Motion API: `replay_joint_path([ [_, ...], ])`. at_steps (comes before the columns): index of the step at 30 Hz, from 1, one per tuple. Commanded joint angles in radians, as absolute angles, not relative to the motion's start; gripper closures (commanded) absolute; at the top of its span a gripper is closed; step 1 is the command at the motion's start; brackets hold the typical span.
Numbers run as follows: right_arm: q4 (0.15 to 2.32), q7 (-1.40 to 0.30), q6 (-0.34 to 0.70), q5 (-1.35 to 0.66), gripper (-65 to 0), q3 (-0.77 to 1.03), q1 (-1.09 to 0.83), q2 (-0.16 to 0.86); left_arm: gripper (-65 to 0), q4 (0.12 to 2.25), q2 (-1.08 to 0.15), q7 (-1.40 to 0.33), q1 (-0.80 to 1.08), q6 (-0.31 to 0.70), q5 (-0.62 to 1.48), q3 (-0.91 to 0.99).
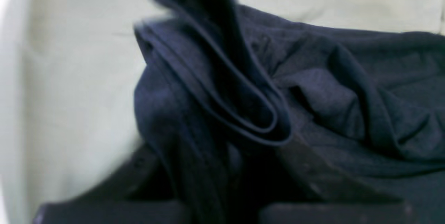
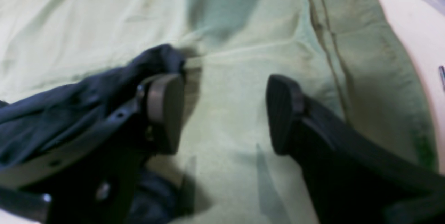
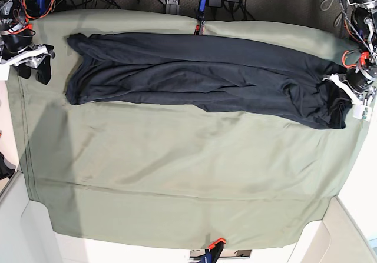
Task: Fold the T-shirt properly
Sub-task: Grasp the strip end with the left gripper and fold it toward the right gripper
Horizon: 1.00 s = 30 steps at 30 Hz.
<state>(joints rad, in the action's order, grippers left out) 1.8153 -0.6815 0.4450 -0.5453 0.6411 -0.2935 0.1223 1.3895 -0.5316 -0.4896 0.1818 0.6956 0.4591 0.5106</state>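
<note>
T-shirt [image 3: 200,75], large dark navy-black thin knit with long sleeves and stitched hems, lies stretched across the far half of the olive-green cloth sheet [image 3: 177,175] that covers the table; its long axis runs side to side in the base view, a narrow band already doubled lengthwise; one end sits near that view's left edge, the other is bunched at its right edge; which end is collar and which is bottom hem I cannot tell.

Handling, judged: light, limp, no stiffness; it will sag and drape from any pinch, and the wrinkles will travel with it; nothing fragile; knit on cloth probably drags rather than slides, so lift before moving. Best holds are the stitched hem edges and the end corners, where layers stack and give the pads something to bite.

Left gripper [image 3: 347,101], at the base view's right, is clamped narrow on the bunched end; left wrist view shows a looped hem fold [image 1: 240,113] rising from between its jaws, fabric gathered in several layers, blurred.

Right gripper [image 2: 226,113], at the base view's left, stands wide with only green sheet between its pads, holding nothing; both fingers hang well above the table, clear of the shirt's tip there; not yet a grip, and that corner looks like the matching hold.
</note>
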Motion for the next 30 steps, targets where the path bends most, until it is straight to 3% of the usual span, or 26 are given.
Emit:
replay_joint_path([
  [1,1.832,-0.656,0.453,-0.558,-37.3,0.646,-0.289,0.136,0.0,1.439,-0.551,-0.501,0.177,0.698,0.479,0.518],
  [6,1.832,-0.655,0.453,-0.558,-37.3,0.646,-0.289,0.136,0.0,1.711,-0.518,-0.652,0.262,0.698,0.604,0.451],
  [11,1.832,-0.656,0.453,-0.558,-37.3,0.646,-0.289,0.136,0.0,1.956,-0.467,-0.655,0.298,0.678,0.612,0.23],
  [15,1.832,-0.657,0.453,-0.557,-37.3,0.646,-0.291,0.136,0.0,1.948,-0.429,-0.655,0.262,0.592,0.463,0.044],
  [21,1.832,-0.656,0.453,-0.558,-37.3,0.646,-0.291,0.138,0.0,1.836,-0.396,-0.655,0.182,0.587,0.364,-0.136],
  [22,1.832,-0.656,0.453,-0.558,-37.3,0.646,-0.291,0.138,-2.6,1.819,-0.397,-0.655,0.176,0.587,0.366,-0.156],
  [26,1.832,-0.655,0.453,-0.558,-37.3,0.646,-0.29,0.138,-33.1,1.804,-0.397,-0.68,0.179,0.587,0.401,-0.231],
  [27,1.832,-0.656,0.453,-0.558,-37.3,0.646,-0.289,0.138,-37.5,1.805,-0.396,-0.689,0.179,0.587,0.421,-0.247],
  [30,1.832,-0.663,0.474,-0.577,-37.4,0.646,-0.289,0.138,-38.7,1.806,-0.393,-0.69,0.178,0.588,0.485,-0.278],
])
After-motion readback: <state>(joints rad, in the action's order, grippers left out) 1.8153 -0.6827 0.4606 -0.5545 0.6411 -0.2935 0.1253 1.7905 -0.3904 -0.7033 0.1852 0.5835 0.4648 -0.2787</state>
